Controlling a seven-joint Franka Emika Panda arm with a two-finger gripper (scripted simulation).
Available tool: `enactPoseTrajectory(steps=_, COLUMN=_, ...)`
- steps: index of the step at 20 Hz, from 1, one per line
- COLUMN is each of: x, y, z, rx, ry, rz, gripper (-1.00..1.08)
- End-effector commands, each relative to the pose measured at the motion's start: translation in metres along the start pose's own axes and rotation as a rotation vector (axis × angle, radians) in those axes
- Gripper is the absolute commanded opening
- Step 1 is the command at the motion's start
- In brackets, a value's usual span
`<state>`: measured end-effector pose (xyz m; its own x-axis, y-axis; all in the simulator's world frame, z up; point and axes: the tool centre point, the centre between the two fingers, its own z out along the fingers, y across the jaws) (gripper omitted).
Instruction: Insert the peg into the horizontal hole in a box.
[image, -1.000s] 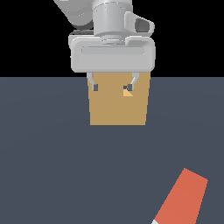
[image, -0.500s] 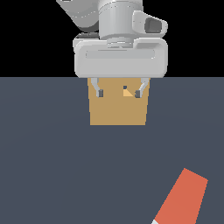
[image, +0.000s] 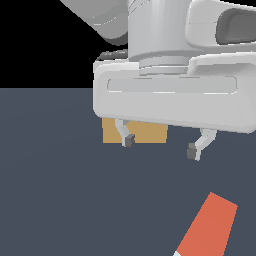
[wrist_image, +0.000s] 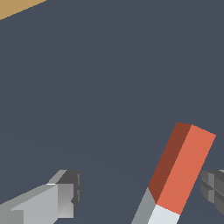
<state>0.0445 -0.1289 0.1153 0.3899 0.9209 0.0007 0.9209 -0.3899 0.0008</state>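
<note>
1. Currently, in the exterior view, the pale grey robot gripper (image: 162, 145) fills the upper half of the frame, its two thin fingers spread wide and holding nothing.
2. Behind the fingers, at centre left, a plain tan block with flat faces, the box (image: 145, 132), sits on the dark slate floor (image: 60, 190); the hand hides most of it, and its hole is not visible.
3. At the lower right lies the long square-sectioned peg (image: 207, 225), orange-red here with a sliver of white at the frame's bottom edge. It is well apart from the box and untouched.
4. In the wrist view, the peg (wrist_image: 181, 173) slants through the lower right, orange-red above, pale grey below. One dark finger pad (wrist_image: 72, 192) shows at lower left, the other at the right edge, just beside the peg.
5. The box (wrist_image: 15, 8) is only a tan corner at the upper left.
6. Judgement: the step is reaching to grasp. Centre the peg between the pads, turn the wrist so they face its long flat sides, descend, then close.
</note>
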Motion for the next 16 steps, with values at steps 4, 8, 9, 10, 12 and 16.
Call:
enactPoseTrajectory(steps=4, x=-0.060, y=0.025, z=0.023, rx=-0.001, ry=-0.002, rz=0.204, gripper=1.00)
enactPoseTrajectory(steps=8, x=-0.097, y=0.032, z=0.037, rx=0.000, ry=-0.002, rz=0.324, gripper=1.00)
enactPoseTrajectory(steps=9, x=-0.105, y=0.033, z=0.039, rx=0.000, ry=-0.002, rz=0.348, gripper=1.00)
enactPoseTrajectory(steps=10, x=-0.112, y=0.034, z=0.042, rx=0.000, ry=-0.002, rz=0.369, gripper=1.00)
enactPoseTrajectory(steps=12, x=-0.122, y=0.034, z=0.045, rx=0.000, ry=-0.001, rz=0.401, gripper=1.00)
enactPoseTrajectory(steps=16, x=-0.129, y=0.034, z=0.048, rx=0.001, ry=-0.001, rz=0.425, gripper=1.00)
